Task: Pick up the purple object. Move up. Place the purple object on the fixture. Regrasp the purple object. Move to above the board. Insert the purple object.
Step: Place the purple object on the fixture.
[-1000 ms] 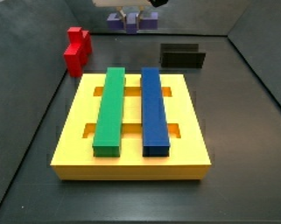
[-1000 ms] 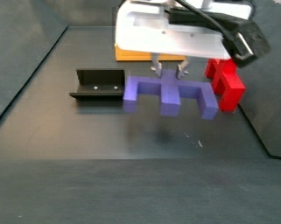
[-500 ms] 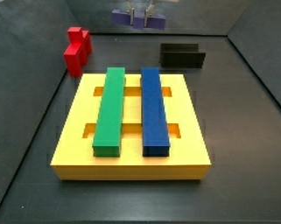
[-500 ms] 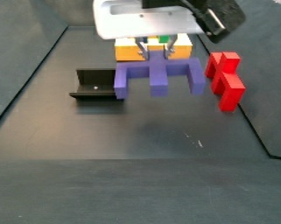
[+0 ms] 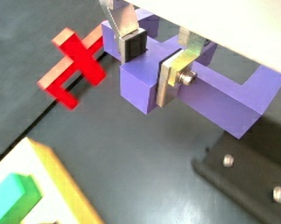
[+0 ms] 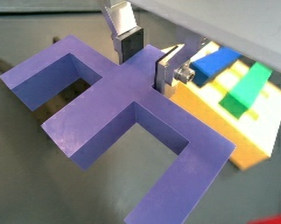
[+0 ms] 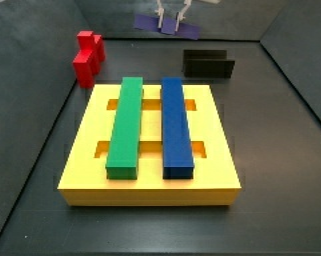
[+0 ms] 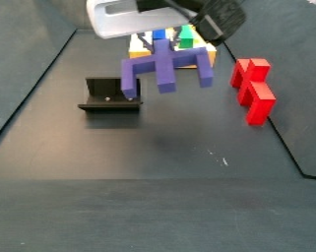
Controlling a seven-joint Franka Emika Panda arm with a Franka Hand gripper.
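Note:
The purple object (image 8: 165, 67), a comb-shaped block with three prongs, hangs in the air in my gripper (image 8: 164, 49). In both wrist views my silver fingers (image 5: 174, 73) clamp its middle prong (image 6: 108, 96). In a side view it shows high at the back (image 7: 175, 22), above the floor near the fixture (image 7: 208, 64). In a side view it is lifted beside and above the fixture (image 8: 109, 95). The yellow board (image 7: 152, 150) carries a green bar (image 7: 125, 125) and a blue bar (image 7: 175, 123).
A red block (image 7: 88, 57) stands at the back left of the board; it also shows in a side view (image 8: 254, 89) and a wrist view (image 5: 74, 68). Dark walls enclose the grey floor.
My gripper has risen with the purple object and moved toward the fixture side. The object has gone from well above the floor to a little higher.

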